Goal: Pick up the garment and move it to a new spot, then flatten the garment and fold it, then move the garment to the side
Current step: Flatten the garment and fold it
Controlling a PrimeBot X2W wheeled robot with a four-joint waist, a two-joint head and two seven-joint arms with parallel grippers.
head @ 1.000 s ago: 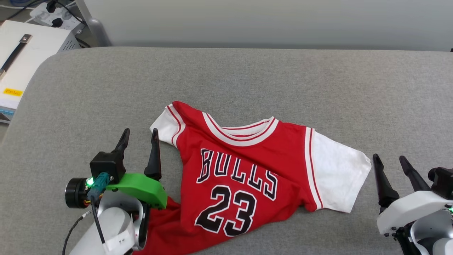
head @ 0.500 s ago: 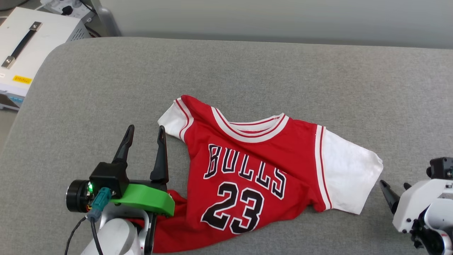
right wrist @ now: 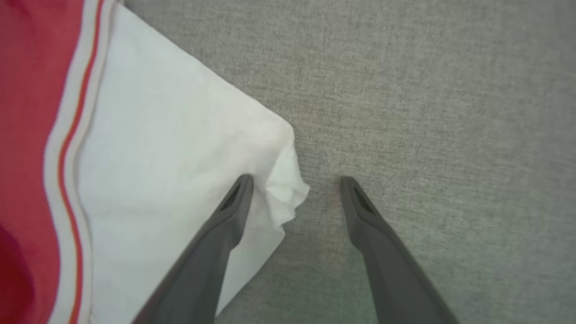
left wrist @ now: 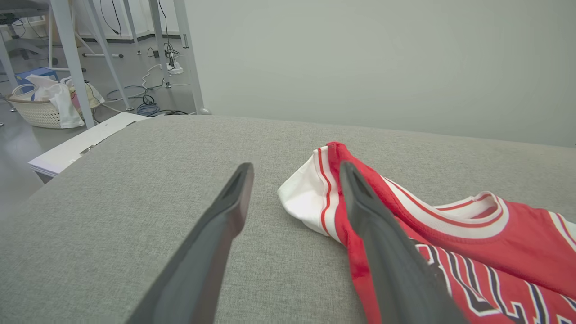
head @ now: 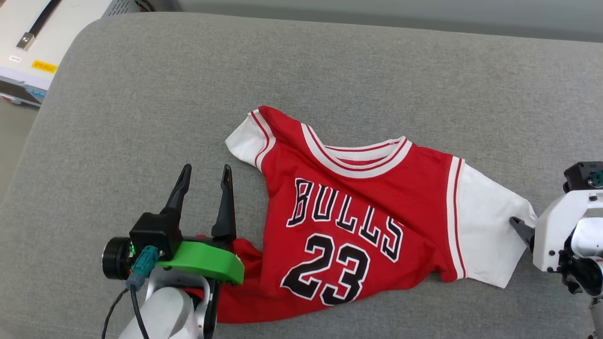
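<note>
On the grey cushion (head: 141,117): we see the red shirt (head: 358,207) lying face up, number 23 showing, wrinkled.
Left gripper (head: 207,166): fingers spread, empty, just beside one white sleeve.
Right gripper (right wrist: 296,178): fingers spread, empty, astride the edge of the other sleeve.
In the way: our left arm's green bracket (head: 207,261) covers the shirt's lower corner.
Around: white box (head: 28,42) with black handle past the cushion's corner; basket (left wrist: 33,110) and cables (left wrist: 153,96) on the floor.
</note>
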